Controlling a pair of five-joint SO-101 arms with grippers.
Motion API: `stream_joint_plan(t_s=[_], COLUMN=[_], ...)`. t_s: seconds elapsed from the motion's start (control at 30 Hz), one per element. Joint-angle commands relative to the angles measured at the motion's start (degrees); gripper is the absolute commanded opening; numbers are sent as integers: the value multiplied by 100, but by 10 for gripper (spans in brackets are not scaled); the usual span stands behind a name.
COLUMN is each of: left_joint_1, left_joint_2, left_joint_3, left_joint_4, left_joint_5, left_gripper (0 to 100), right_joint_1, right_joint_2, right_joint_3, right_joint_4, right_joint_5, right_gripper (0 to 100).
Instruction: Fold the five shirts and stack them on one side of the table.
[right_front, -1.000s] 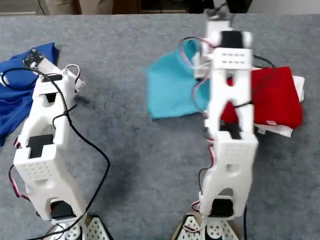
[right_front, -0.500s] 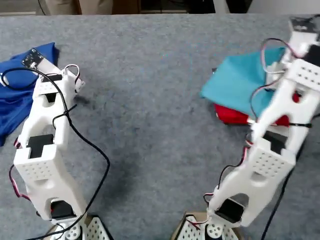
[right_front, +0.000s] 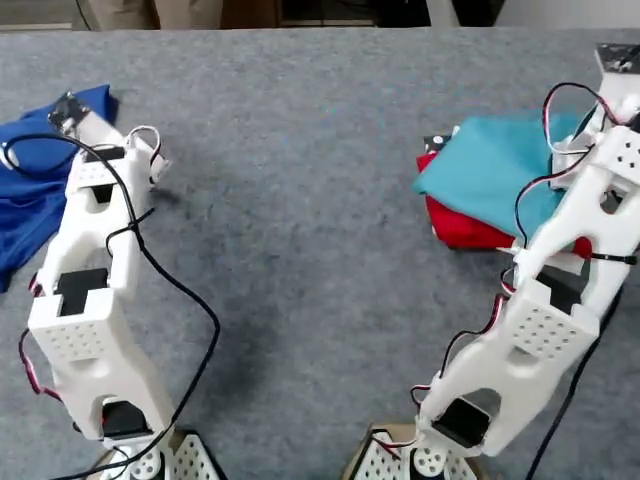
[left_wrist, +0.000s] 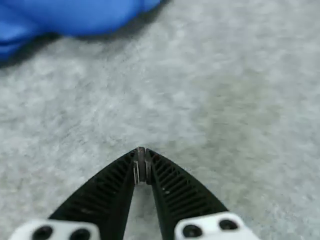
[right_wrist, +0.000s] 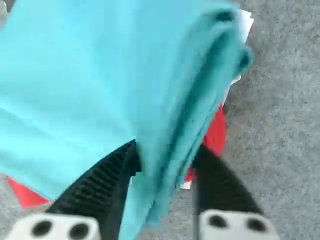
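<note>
A folded teal shirt (right_front: 487, 168) lies over a folded red shirt (right_front: 462, 229) at the table's right side. My right gripper (right_wrist: 165, 167) is opening to let go of the teal shirt (right_wrist: 100, 75), its fingers parting around the thick folded edge. Red cloth (right_wrist: 216, 136) and a strip of white cloth (right_wrist: 245, 22) show under the teal one. A crumpled blue shirt (right_front: 30, 185) lies at the far left. My left gripper (left_wrist: 141, 165) is shut on nothing, just above the grey table beside the blue shirt (left_wrist: 65, 15).
The grey felt table (right_front: 300, 200) stretches bare between the two arms. The right arm (right_front: 560, 280) leans over the stack's near right side. A black cable (right_front: 175, 285) loops beside the left arm.
My right arm has swung right, carrying the teal shirt from the table's middle onto the red shirt. The left arm has stayed still.
</note>
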Motion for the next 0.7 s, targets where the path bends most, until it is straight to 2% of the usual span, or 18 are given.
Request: stream_joint_plan(t_s=[0.0, 0.03, 0.1, 0.23, 0.33, 0.43, 0.6, 0.63, 0.67], left_joint_1=[149, 141, 88, -290, -668, -1160, -2075, -2242, -2400], left_joint_2=[-198, -215, -268, -699, -980, -1147, -1323, -1323, -1323], left_joint_3=[-308, -281, -387, -1345, -1934, -2426, -3218, -3341, -3420], left_joint_4=[-18, 0, 114, 1327, 2110, 2734, 3613, 3701, 3745], left_joint_5=[-396, -510, -730, -1345, -1697, -2154, -2681, -2822, -2989], left_gripper=[18, 18, 18, 18, 18, 18, 18, 18, 18], right_joint_1=[84, 66, -4, -57, -171, -224, -215, -224, -251], right_joint_2=[-655, -796, -1051, -1358, -1437, -1464, -1692, -1833, -1965], right_joint_3=[-189, -180, -127, -127, -101, 277, 514, 514, 558], right_joint_4=[105, 105, 105, 97, 105, 105, 105, 105, 105], right_joint_5=[53, 53, 62, 79, 457, 879, 782, 721, 651], right_gripper=[633, 701, 761, 732, 677, 506, 30, 0, 35])
